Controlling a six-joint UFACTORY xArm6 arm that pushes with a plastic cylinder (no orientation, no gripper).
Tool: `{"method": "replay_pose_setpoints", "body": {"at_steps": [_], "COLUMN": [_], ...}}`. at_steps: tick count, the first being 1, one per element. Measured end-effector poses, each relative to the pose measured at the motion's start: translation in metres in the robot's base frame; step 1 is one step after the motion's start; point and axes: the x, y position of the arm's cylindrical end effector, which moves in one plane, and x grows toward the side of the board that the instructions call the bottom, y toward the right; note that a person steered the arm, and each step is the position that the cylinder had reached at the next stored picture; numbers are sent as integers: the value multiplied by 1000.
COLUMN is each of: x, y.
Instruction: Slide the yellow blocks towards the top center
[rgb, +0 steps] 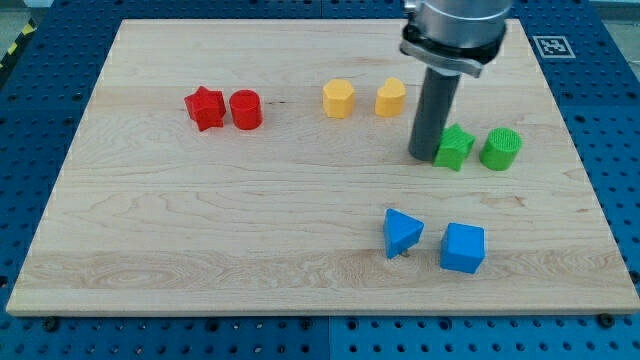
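Two yellow blocks sit side by side in the upper middle of the wooden board: a yellow hexagon-like block on the left and a yellow heart-like block on the right. My tip stands below and to the right of the right yellow block, a short gap away from it. It is right against the left side of a green star block. The rod rises from the tip to the arm's mount at the view's top.
A green round block lies right of the green star. A red star and a red cylinder sit at the upper left. A blue triangle and a blue cube lie at the lower right.
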Motion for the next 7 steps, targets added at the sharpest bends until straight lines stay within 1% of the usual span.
{"method": "replay_pose_setpoints", "body": {"at_steps": [1, 2, 4, 5, 6, 7], "x": [0, -9, -62, -94, -139, -163], "y": [2, -9, -10, -29, -57, -63]}}
